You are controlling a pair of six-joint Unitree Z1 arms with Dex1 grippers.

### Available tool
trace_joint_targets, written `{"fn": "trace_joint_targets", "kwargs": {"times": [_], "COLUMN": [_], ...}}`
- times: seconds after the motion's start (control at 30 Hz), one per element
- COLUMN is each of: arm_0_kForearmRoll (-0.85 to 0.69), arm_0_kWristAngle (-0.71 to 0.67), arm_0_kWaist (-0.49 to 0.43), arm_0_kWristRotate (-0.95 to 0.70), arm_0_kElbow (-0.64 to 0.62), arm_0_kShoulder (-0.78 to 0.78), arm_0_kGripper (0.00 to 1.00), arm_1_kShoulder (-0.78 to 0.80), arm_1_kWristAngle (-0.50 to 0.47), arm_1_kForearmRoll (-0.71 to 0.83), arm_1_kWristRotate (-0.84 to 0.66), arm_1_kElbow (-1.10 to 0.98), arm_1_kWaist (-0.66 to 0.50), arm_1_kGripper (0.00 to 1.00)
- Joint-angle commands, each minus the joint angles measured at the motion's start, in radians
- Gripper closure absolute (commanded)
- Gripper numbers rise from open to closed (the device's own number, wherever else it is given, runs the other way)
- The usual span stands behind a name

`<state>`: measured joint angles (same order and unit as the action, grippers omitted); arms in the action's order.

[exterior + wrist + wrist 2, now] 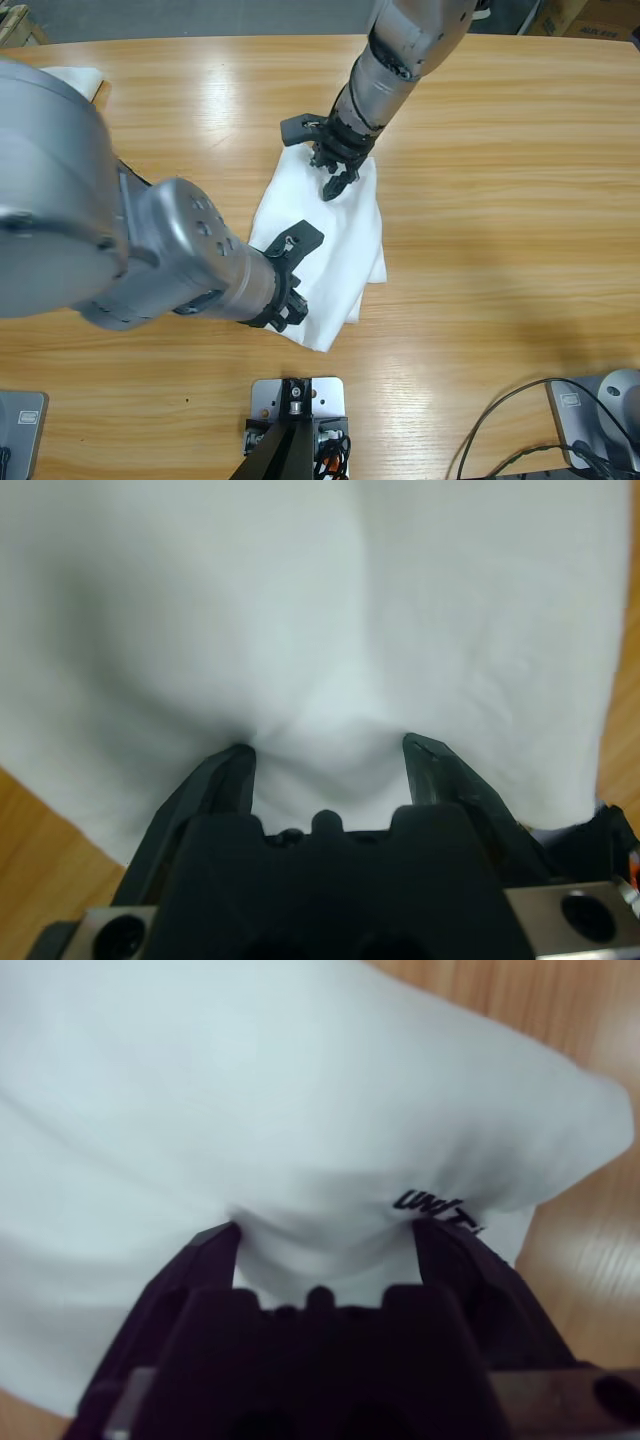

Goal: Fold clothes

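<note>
Two units, left gripper point(328, 748) & right gripper point(325, 1228), jaws spread w/ folded white garment point(330, 250) puckering between, mid-table point(500, 200): if you close or drag now, layers may bunch & undo the fold.

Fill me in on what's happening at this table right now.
Two silver-grey arms are working a white, thin fabric garment lying partly folded on the long wooden table. Both wrist views show black jaws spread and pressed into the cloth. One gripper sits at its far edge, the other near its front corner.
</note>
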<state>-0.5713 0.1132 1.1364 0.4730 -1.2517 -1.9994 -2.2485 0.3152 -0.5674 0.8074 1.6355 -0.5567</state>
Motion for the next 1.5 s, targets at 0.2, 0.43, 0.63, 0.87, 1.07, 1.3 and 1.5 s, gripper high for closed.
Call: {"fn": "trace_joint_targets", "kwargs": {"times": [0.2, 0.43, 0.63, 0.87, 1.07, 1.3, 1.5], "arm_0_kForearmRoll": [0.011, 0.006, -0.013, -0.155, -0.255, -0.253, -0.258], "arm_0_kWristAngle": [0.000, 0.006, 0.022, 0.098, 0.118, 0.105, 0.100], "arm_0_kWaist": [0.023, 0.023, 0.023, -0.035, -0.458, -1.029, -1.216], "arm_0_kWristRotate": [0.057, 0.068, 0.107, 0.168, 0.351, 0.756, 0.892], "arm_0_kElbow": [0.001, 0.021, 0.032, 0.138, 0.181, 0.013, -0.217], "arm_0_kShoulder": [-0.159, -0.052, 0.175, 0.456, 0.643, 0.497, 0.270], "arm_0_kGripper": [0.405, 0.405, 0.380, 0.368, 0.368, 0.027, 0.027], "arm_1_kShoulder": [-0.126, -0.037, 0.107, 0.313, 0.444, 0.464, 0.405], "arm_1_kWristAngle": [-0.234, -0.280, -0.283, -0.262, -0.081, -0.065, -0.042], "arm_1_kForearmRoll": [-0.045, -0.057, -0.089, -0.093, -0.162, -0.206, -0.197], "arm_1_kWristRotate": [-0.004, -0.039, -0.104, -0.301, -0.876, -0.938, -0.936], "arm_1_kElbow": [0.043, 0.046, -0.003, -0.110, -0.103, -0.180, -0.181], "arm_1_kWaist": [-0.003, 0.037, 0.094, 0.149, 0.112, 0.077, 0.047], "arm_1_kGripper": [0.294, 0.266, 0.260, 0.199, 0.000, 0.000, 0.000]}}
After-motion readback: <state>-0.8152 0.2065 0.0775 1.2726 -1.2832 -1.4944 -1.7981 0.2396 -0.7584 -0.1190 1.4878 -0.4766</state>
